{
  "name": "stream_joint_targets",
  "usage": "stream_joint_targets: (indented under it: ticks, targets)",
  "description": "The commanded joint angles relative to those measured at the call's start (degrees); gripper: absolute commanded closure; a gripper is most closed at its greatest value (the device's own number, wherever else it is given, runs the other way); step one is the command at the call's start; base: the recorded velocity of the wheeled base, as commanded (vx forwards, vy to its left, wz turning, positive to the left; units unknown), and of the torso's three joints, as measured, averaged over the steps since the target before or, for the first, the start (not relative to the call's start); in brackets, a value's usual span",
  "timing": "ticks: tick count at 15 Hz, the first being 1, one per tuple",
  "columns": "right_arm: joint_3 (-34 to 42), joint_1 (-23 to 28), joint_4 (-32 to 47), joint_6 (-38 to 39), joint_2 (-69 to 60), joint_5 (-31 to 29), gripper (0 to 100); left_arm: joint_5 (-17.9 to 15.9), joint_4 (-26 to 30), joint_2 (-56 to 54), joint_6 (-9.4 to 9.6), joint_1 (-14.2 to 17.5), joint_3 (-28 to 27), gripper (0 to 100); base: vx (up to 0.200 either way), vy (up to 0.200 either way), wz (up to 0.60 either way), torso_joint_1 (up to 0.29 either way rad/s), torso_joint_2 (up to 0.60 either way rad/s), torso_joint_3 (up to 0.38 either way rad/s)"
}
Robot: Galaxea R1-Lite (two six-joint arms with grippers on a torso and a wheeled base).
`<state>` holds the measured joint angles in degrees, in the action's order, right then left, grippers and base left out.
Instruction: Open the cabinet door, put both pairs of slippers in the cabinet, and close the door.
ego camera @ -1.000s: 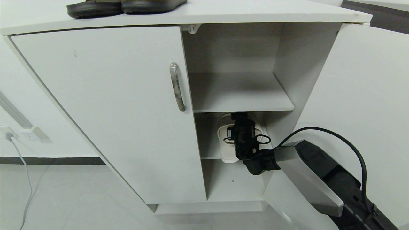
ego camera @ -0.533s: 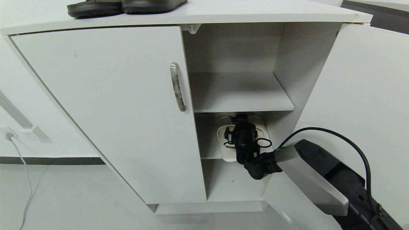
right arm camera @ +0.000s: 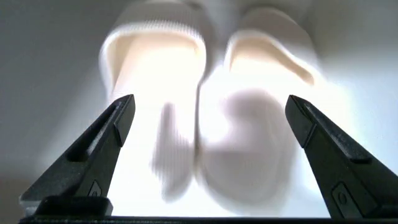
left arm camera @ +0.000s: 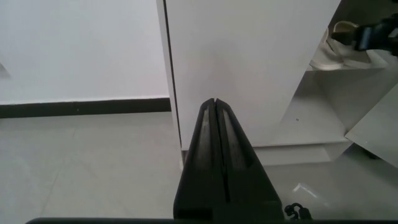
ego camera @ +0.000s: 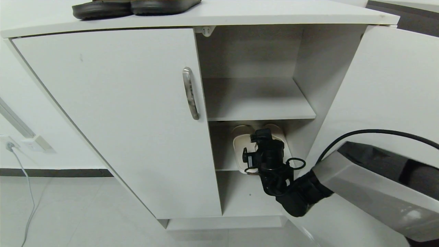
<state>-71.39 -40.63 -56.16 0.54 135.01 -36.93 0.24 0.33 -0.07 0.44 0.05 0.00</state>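
The white cabinet (ego camera: 219, 15) has its right door (ego camera: 387, 103) swung open and its left door (ego camera: 113, 113) closed. A pair of white slippers (ego camera: 240, 142) lies side by side on the lower shelf inside. My right gripper (ego camera: 261, 136) hangs at that shelf's front edge, just in front of the slippers. In the right wrist view it (right arm camera: 209, 102) is open, and the white slippers (right arm camera: 205, 130) lie ahead of its fingers, apart from them. A pair of dark slippers (ego camera: 133, 7) rests on the cabinet top. My left gripper (left arm camera: 215, 102) is shut on nothing, low before the closed door.
The upper shelf (ego camera: 257, 99) and the bottom compartment (ego camera: 250, 195) are bare. A metal handle (ego camera: 190, 93) runs down the closed door's edge. A wall socket and cable (ego camera: 10, 147) sit at the left, above the tiled floor (ego camera: 85, 219).
My right gripper has drawn back out of the shelf towards the front and lower. The white slippers stay on the shelf.
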Motion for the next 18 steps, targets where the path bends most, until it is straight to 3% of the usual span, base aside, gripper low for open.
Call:
stream_joint_targets:
  ticks: [1,4,8,16,18]
  targets:
    - [17.2,-4.7,-4.7,0.2,-14.5,-0.2,0,0.0,0.0,0.1,-0.09,0.0,0.0,100,0.000,0.000,0.00,0.000,0.00,0.000]
    - [26.5,-7.2,-6.6,0.3,-21.7,-0.2,0,-0.1,0.0,0.1,-0.18,0.0,-0.1,100,0.000,0.000,0.00,0.000,0.00,0.000]
    - [26.7,-7.2,-6.6,0.3,-22.0,-0.2,0,-0.1,-0.1,0.1,-0.35,0.0,-0.1,100,0.000,0.000,0.00,0.000,0.00,0.000]
    - [27.3,-7.9,-6.7,0.3,-22.0,-0.2,0,-0.1,-0.1,0.1,-0.35,0.0,-0.1,100,-0.200,0.000,0.00,0.002,0.00,0.002]
    - [27.9,-8.0,-6.8,0.2,-21.9,-0.2,0,0.0,-0.1,0.1,-0.26,0.0,0.0,100,0.000,0.000,0.00,0.000,0.00,0.000]
